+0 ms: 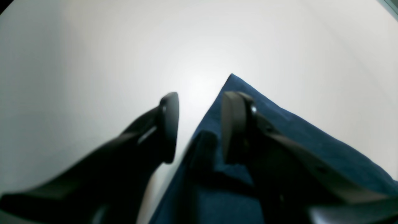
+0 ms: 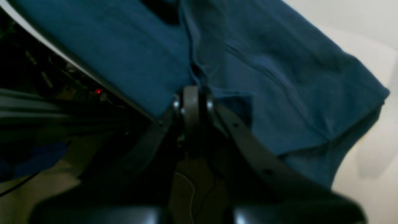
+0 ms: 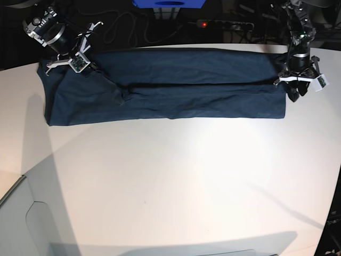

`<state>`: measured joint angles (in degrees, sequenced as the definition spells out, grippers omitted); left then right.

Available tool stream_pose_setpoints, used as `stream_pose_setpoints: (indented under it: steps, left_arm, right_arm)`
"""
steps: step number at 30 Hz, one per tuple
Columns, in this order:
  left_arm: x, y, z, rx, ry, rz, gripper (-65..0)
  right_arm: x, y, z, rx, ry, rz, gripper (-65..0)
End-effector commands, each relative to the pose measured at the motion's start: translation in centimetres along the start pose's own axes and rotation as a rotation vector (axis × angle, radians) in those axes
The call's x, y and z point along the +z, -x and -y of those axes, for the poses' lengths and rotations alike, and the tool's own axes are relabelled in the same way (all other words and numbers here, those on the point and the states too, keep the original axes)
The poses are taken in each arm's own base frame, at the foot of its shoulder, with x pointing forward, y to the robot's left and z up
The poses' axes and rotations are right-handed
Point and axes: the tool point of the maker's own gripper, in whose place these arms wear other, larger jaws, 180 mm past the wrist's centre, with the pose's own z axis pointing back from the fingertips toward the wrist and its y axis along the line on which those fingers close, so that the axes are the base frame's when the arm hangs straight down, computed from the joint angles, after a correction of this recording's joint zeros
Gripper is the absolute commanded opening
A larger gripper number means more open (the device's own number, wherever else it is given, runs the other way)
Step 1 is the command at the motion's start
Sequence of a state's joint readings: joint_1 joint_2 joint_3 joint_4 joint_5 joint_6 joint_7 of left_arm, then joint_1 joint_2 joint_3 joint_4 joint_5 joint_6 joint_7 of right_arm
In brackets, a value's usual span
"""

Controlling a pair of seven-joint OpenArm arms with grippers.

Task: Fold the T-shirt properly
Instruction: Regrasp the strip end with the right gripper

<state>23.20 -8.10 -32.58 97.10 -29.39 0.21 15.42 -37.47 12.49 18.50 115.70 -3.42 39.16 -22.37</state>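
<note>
The dark navy T-shirt [image 3: 176, 85] lies folded in a long band along the table's far edge. My right gripper [image 2: 191, 93] is shut, its fingertips pinching a fold of the T-shirt [image 2: 279, 93] near the table's edge; in the base view it [image 3: 95, 71] is at the shirt's upper left. My left gripper [image 1: 200, 124] is open at the shirt's right end [image 3: 294, 95]. One finger [image 1: 233, 124] is over a corner of the shirt [image 1: 311, 140] and the other finger [image 1: 169, 124] is over bare table.
The white table [image 3: 170, 181] stretches toward the near side. Its far edge [image 2: 77, 65] runs just behind the shirt, with dark clutter and cables beyond. A power strip with a red light [image 3: 205, 24] and a blue object [image 3: 168, 3] lie behind the table.
</note>
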Motion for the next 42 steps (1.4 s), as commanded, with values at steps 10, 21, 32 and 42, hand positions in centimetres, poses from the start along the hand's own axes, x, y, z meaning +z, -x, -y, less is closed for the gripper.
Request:
stream_pose_setpoints:
  steps: [10, 21, 32, 42]
  left_arm:
    - [0.3, -1.2, 0.0, -0.016, 0.008, 0.039, -42.9]
    - [0.6, -0.9, -0.2, -0.022, 0.005, 0.029, -42.9]
    - [0.9, -1.5, -1.4, -0.018, -0.027, 0.046, -42.9]
    - [0.9, -1.5, -1.4, -0.019, -0.027, 0.045, -42.9]
  right_arm:
    - [0.6, -2.0, 0.7, 0.049, 0.013, 0.058, -64.9]
    - [-0.9, -0.1, 4.7, 0.009, 0.074, 0.024, -64.9]
    - [-1.9, 0.8, 8.0, -0.012, 0.115, 0.007, -64.9]
    - [-1.8, 0.8, 8.3, -0.009, 0.122, 0.005, -59.2]
